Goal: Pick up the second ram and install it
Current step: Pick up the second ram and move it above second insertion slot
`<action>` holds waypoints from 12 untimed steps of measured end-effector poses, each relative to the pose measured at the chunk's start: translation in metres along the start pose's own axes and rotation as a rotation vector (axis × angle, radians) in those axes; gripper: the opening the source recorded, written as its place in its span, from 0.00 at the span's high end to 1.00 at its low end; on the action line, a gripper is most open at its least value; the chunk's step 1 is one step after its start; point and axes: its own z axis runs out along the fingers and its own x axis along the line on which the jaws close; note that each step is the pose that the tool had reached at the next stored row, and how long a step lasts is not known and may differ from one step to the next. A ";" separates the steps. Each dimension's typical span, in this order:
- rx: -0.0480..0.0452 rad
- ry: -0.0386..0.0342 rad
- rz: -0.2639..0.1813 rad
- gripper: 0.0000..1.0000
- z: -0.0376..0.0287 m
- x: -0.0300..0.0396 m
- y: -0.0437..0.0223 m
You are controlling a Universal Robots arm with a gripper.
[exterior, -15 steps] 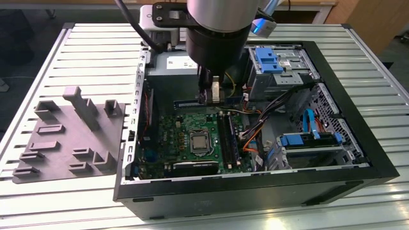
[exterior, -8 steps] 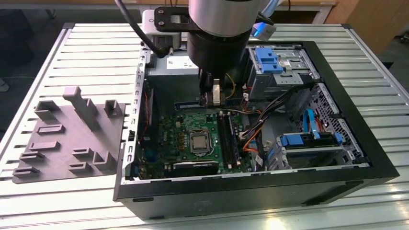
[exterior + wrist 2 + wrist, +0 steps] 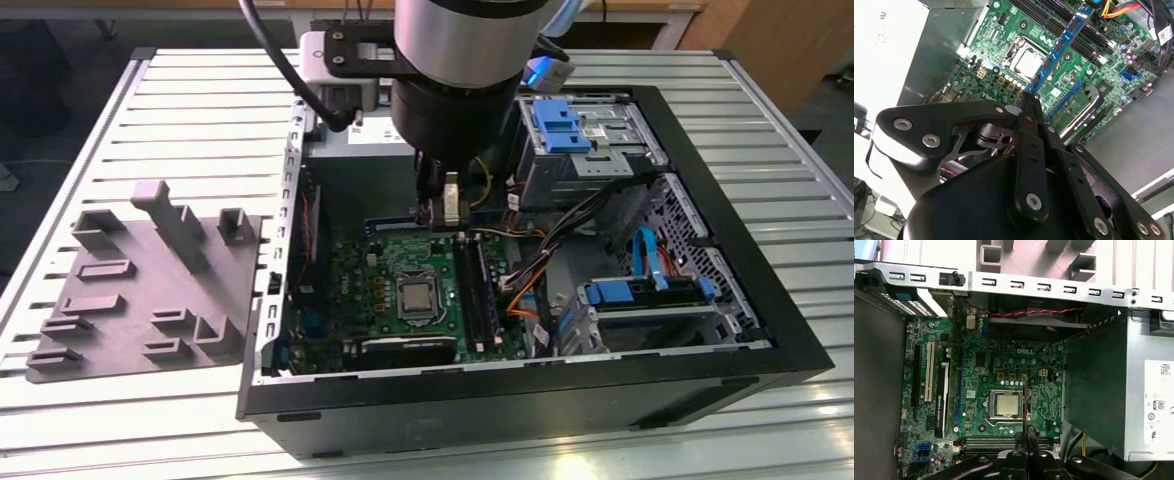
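**Blue-green memory stick gripped above the board**

Blue-green at its edge and studded with flat black chips, the second ram point(image 3: 1059, 46) is a thin, narrow strip that juts out on both sides of the gripper point(image 3: 1030, 98). The gripper's slim black metal fingers point(image 3: 1026, 107) are clamped on the middle of the strip. In the first wrist view the stick point(image 3: 1025, 405) is seen edge-on as a dark line crossing the processor socket point(image 3: 1005, 404), a square with a dull silver lid. In the exterior view the stick point(image 3: 451, 203) is held level in the gripper point(image 3: 438, 207), above the green motherboard point(image 3: 387, 265) and over the far end of the long black memory slots point(image 3: 475, 290).

Around it stands the open black computer case point(image 3: 534, 395), with a plain grey sheet-metal power supply point(image 3: 1106, 390) beside the board. On the exterior view's left, a matte grey tray point(image 3: 134, 295) with blocky raised ribs lies on the ridged metal table point(image 3: 200, 110).
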 end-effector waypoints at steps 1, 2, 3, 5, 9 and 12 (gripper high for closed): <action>0.0001 0.0003 0.000 0.88 0.0007 0.0001 -0.0001; 0.0001 0.0008 0.001 0.88 0.0013 0.0002 -0.0001; 0.0001 0.0011 0.001 0.88 0.0021 0.0003 -0.0002; 0.0003 0.0013 0.002 0.88 0.0036 0.0005 -0.0003; 0.0004 0.0019 0.004 0.88 0.0062 0.0008 -0.0004; 0.0004 0.0025 0.004 0.88 0.0073 0.0009 -0.0005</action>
